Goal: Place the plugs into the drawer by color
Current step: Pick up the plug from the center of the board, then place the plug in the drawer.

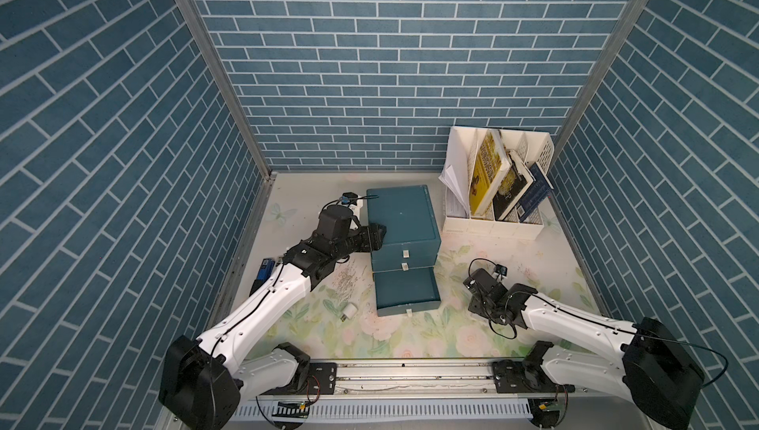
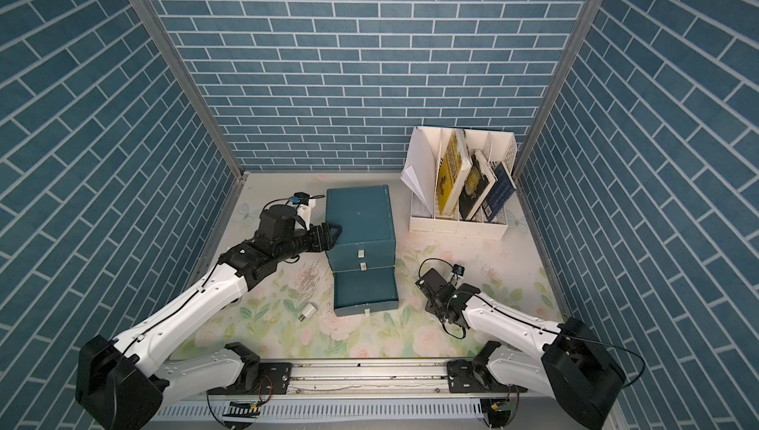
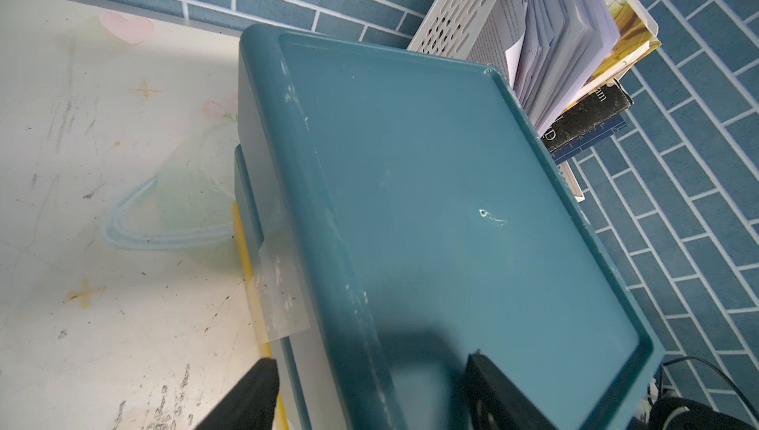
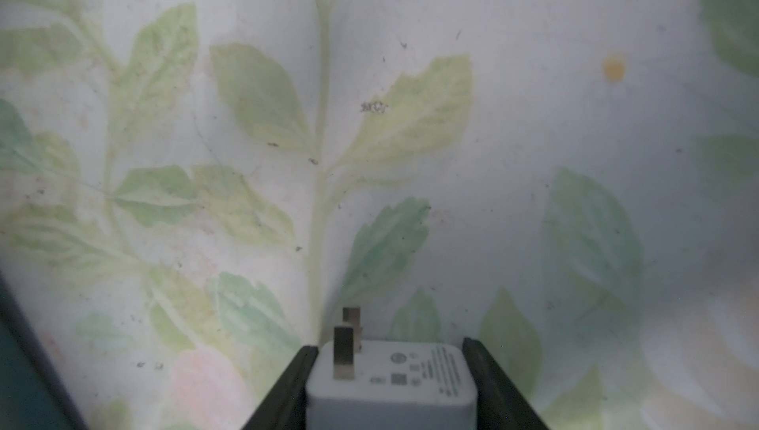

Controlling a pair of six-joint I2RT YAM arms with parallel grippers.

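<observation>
The dark teal drawer [image 1: 402, 214] [image 2: 359, 214] stands mid-table, its bottom tier [image 1: 406, 288] pulled out and showing nothing inside. My left gripper [image 1: 376, 237] [image 3: 371, 360] is open and straddles the cabinet's top left edge [image 3: 451, 202], one finger over the lid, the other beside the wall. To the right of the cabinet, my right gripper [image 1: 476, 304] [image 4: 389, 346] points down at the mat, shut on a white plug [image 4: 410, 374] with its prongs facing outward. Another white plug [image 1: 350, 311] [image 2: 308, 311] lies on the mat left of the open tier.
A white book rack [image 1: 497, 185] with leaning books stands at the back right. A blue-and-black gadget [image 1: 265, 270] lies by the left wall under my left arm. Small grey specks [image 1: 349, 280] are scattered left of the cabinet. Blue brick walls enclose three sides.
</observation>
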